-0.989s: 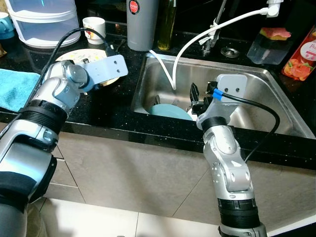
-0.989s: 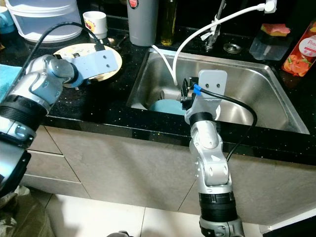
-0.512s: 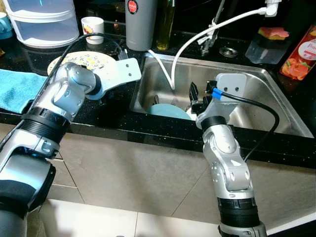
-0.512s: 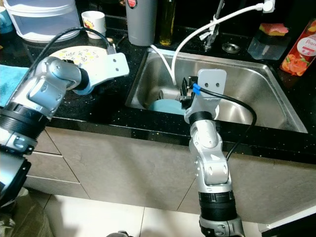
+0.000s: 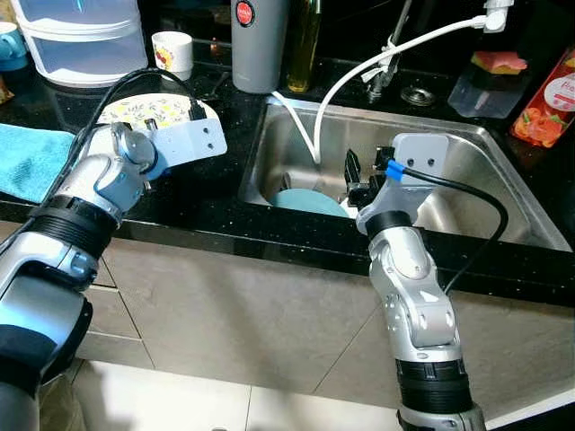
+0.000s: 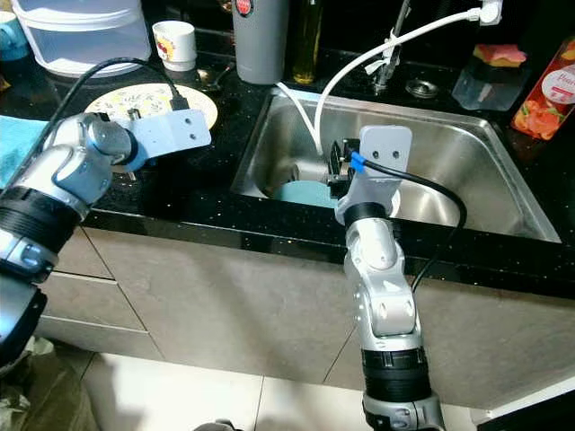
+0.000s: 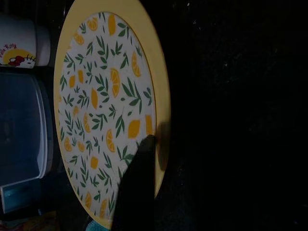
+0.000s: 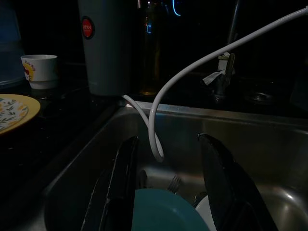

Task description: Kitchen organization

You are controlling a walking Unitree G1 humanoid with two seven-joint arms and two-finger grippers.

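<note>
A yellow plate (image 5: 148, 109) with a lemon pattern lies on the black counter left of the sink. My left gripper (image 7: 147, 144) is at its near rim; one black finger (image 7: 137, 185) lies over the yellow edge, and the other is lost in the dark. My right gripper (image 8: 167, 138) is held open above the steel sink (image 5: 467, 144). Its two fingers stand either side of a teal plate (image 5: 310, 199) that leans in the basin below them, without touching it.
Behind the yellow plate stand a white cup (image 5: 171, 49), clear stacked containers (image 5: 81, 36), a grey tumbler (image 5: 259, 40) and an oil bottle (image 5: 305, 40). A blue cloth (image 5: 31, 157) lies at the left. A white hose (image 5: 377, 58) loops into the sink, where a fork (image 8: 174, 183) lies.
My left wrist swung right toward the sink's corner, then drew back left, leaving more of the yellow plate uncovered. The right arm has not moved.
</note>
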